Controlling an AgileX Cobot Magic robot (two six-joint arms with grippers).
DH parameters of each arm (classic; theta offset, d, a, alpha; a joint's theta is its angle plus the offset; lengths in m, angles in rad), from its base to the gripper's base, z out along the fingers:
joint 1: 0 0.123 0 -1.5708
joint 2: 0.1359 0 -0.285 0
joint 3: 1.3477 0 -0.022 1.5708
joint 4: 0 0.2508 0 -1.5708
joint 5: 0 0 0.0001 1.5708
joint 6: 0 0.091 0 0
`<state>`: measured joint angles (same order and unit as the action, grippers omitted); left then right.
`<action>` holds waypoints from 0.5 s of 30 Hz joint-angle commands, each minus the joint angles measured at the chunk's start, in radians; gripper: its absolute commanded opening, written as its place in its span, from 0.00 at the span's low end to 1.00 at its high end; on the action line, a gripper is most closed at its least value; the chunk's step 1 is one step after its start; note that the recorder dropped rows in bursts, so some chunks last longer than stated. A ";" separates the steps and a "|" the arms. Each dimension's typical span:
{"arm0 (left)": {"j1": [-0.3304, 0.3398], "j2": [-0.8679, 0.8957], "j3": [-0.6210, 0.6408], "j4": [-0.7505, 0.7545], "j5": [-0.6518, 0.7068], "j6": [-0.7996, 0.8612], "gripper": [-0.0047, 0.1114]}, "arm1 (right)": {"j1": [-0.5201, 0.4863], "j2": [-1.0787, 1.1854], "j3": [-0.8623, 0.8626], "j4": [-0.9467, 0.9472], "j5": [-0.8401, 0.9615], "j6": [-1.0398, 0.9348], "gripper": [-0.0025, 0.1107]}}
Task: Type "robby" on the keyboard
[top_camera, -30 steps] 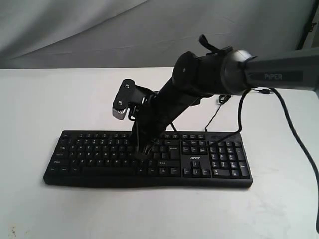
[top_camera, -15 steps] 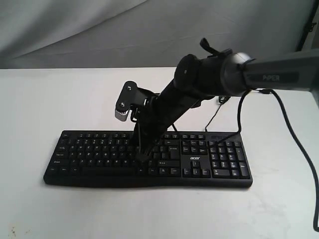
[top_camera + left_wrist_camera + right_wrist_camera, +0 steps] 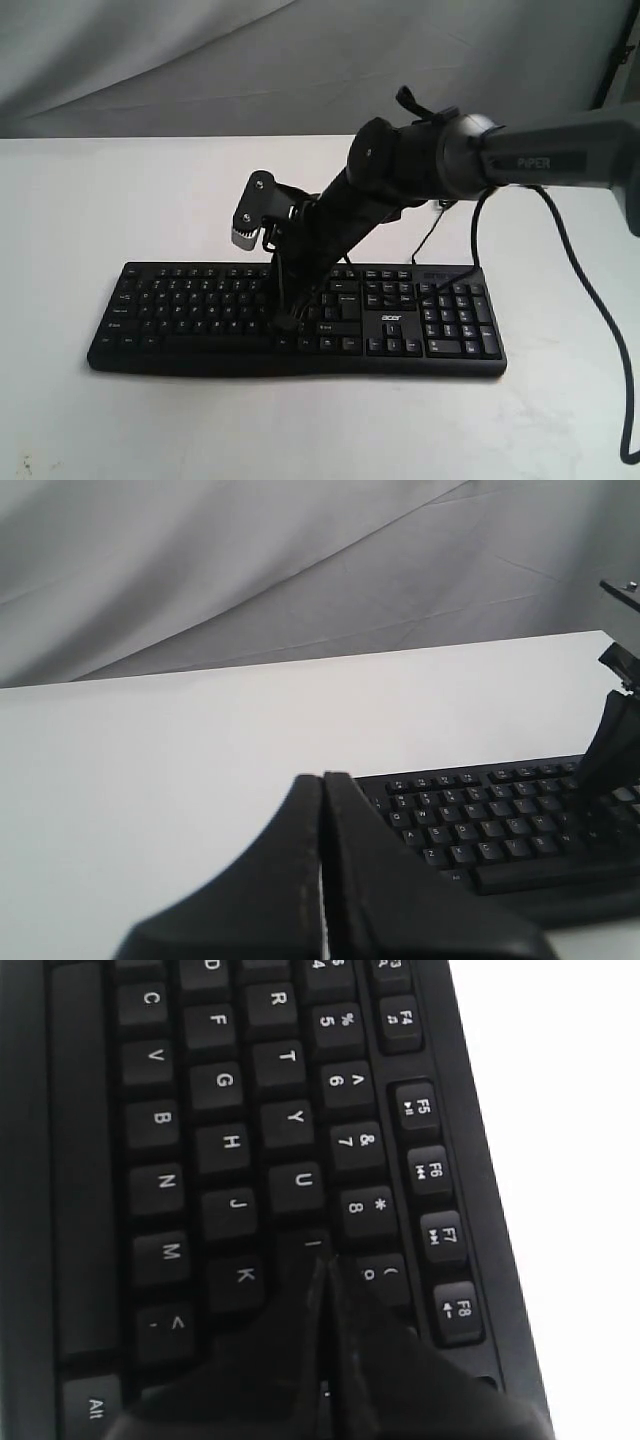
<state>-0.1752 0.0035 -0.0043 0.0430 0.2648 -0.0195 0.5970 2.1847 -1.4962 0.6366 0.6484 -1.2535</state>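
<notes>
Keyboard (image 3: 190, 305) lay on table (image 3: 100, 200), 6 o'clock in exterior view. Right gripper (image 3: 284, 321) clenched empty, tip over letter keys. Left gripper (image 3: 322, 790) clenched empty. Keyboard judged rigid, light, slide-prone: press keycaps, no grasp.

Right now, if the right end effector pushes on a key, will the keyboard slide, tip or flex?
Tipping seems unlikely: the keyboard is wide and lies flat on the table. It looks like a rigid slab, so little flex. A sideways shove from the right end effector might slide it on the smooth top.
</notes>
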 commanded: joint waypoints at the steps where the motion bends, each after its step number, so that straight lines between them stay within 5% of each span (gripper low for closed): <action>1: -0.006 -0.003 0.004 0.005 -0.006 -0.003 0.04 | -0.006 -0.002 0.005 0.001 -0.011 -0.006 0.02; 15: -0.006 -0.003 0.004 0.005 -0.006 -0.003 0.04 | -0.006 0.009 0.005 0.001 -0.013 -0.008 0.02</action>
<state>-0.1752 0.0035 -0.0043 0.0430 0.2648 -0.0195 0.5970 2.1909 -1.4962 0.6366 0.6442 -1.2535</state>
